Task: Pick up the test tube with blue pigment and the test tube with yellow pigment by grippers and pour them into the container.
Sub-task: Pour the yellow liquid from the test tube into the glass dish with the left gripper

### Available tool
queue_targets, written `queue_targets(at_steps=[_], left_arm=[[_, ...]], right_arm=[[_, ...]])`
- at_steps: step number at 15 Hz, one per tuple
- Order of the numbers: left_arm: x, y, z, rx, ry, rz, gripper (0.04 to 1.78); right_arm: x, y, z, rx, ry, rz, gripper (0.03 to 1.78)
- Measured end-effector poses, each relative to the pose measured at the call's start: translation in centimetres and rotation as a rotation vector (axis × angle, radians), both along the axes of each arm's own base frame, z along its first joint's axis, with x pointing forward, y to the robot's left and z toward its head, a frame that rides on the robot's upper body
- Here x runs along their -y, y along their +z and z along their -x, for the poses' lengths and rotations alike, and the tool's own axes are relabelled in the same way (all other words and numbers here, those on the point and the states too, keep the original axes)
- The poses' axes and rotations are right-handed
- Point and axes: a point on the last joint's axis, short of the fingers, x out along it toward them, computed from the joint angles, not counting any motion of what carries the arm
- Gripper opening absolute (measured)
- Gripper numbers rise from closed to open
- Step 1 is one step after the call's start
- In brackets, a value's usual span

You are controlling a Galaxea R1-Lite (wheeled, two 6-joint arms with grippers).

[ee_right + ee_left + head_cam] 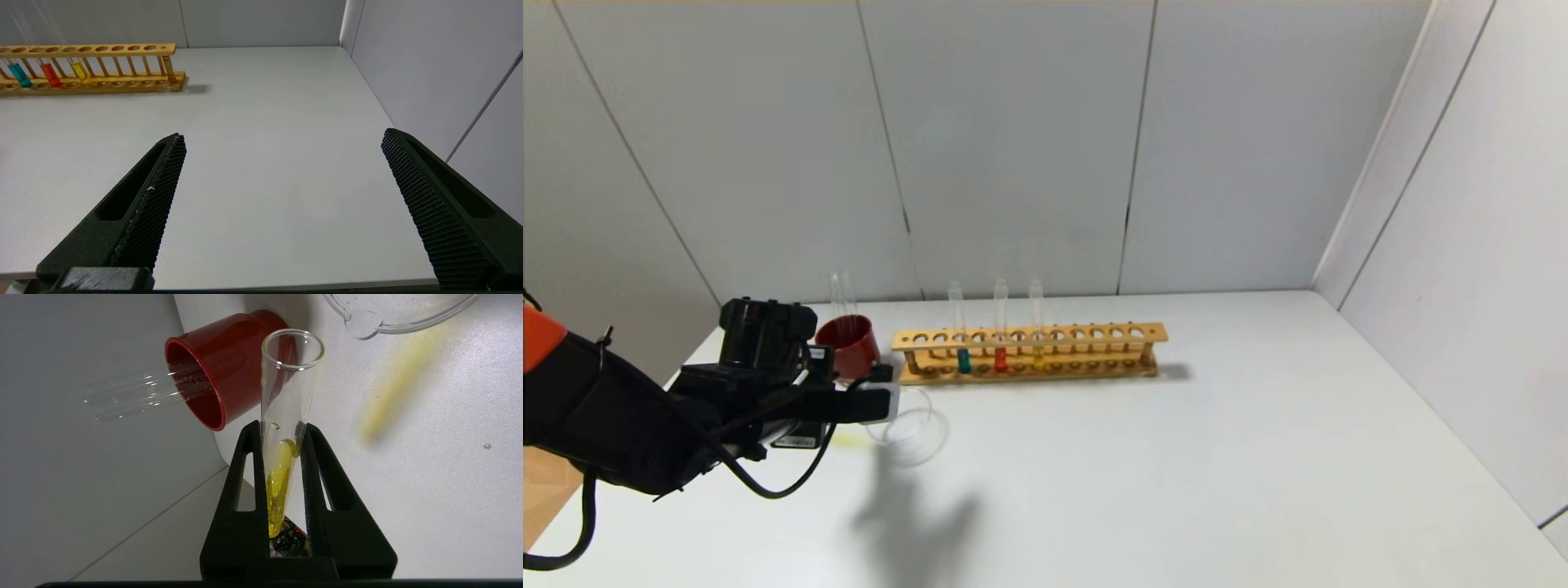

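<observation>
- Low at table's left edge [1258,457]: left gripper [282,430] clamped on tilted test tube with yellow pigment [286,416], beside glass container [915,433].
- Parked off right: right gripper [282,143], fingers wide apart, holding nothing.

Lab-style test cell, likely a mock chemistry bench. Plain white counter [1176,457] boxed in by bare grey panel walls [1013,147] at the back and on the right side. Wooden test tube rack [1029,353] stands near the back wall, holding slim glass tubes with teal, red and yellow liquid. A dark red cup [848,347] with empty glass tubes in it sits beside the rack. Shallow clear glass dish [915,433] in front; its outline is faint from the head view.
</observation>
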Motion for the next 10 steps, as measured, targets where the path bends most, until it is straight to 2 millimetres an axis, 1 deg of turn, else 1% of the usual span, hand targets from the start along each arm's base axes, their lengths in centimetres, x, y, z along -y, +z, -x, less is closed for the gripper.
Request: queue_targets(at_steps=[4,10], left_arm=[[0.15,-0.18,0.07,-0.002,0.026,-0.055,0.3],[0.81,-0.73,-0.07,-0.018,0.014,-0.077,0.3]], right_arm=[[0.0,0.0,0.0,0.0,0.0,0.0,1.75],[0.0,-0.01,0.0,-0.001,0.0,0.0,1.75]])
